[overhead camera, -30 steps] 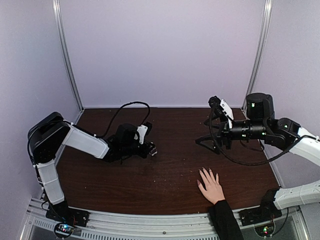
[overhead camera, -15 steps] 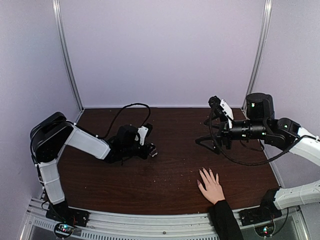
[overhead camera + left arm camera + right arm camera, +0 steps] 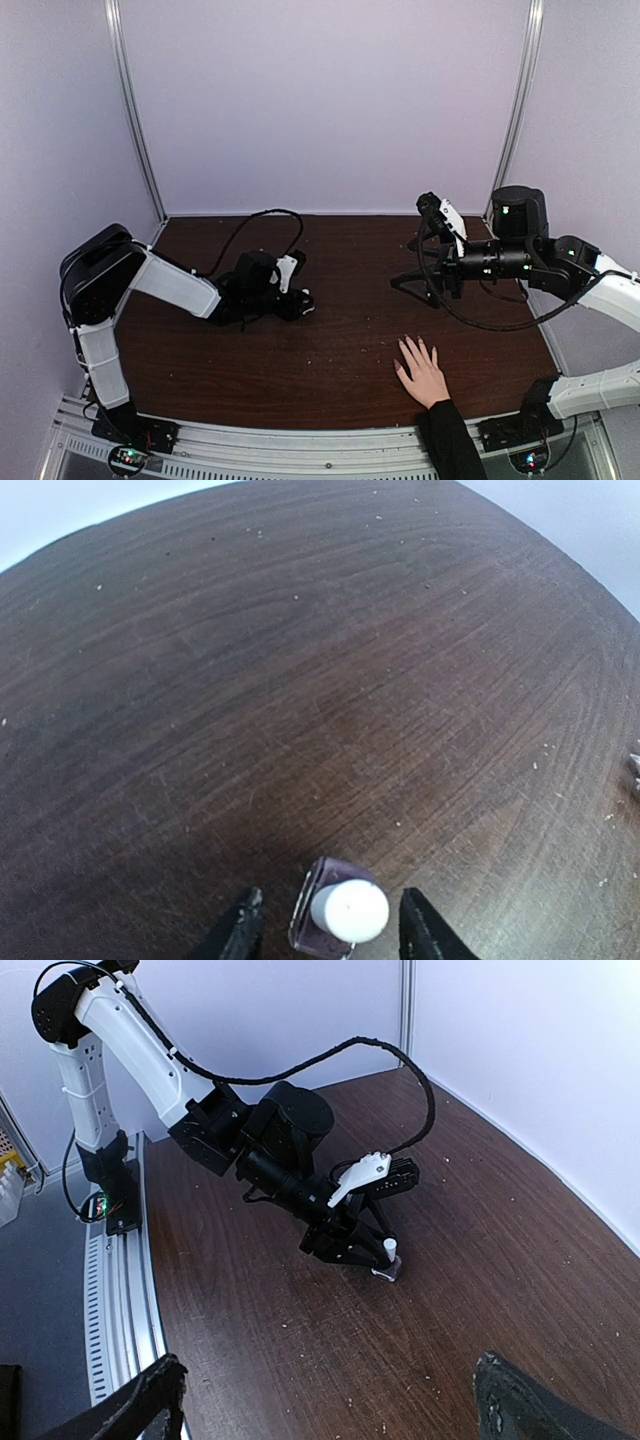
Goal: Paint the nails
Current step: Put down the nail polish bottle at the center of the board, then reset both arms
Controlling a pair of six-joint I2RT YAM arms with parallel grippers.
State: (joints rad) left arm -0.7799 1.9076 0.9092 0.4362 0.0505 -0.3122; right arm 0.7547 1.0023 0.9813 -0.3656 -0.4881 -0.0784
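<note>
The brown desk (image 3: 330,370) carries it all; the left arm (image 3: 170,285) reaches low over its left half; the right arm (image 3: 530,260) hangs over the right side; a hand (image 3: 425,375) in a black sleeve (image 3: 452,440) lies flat by the front edge near the right corner, fingers spread; the right gripper (image 3: 330,1390) gapes wide with nothing in it; the left gripper (image 3: 305,303) stands narrow around a small bottle (image 3: 338,915) with a pale cap, a thin gap on each side; the nails (image 3: 420,345) are too tiny to make out.
</note>
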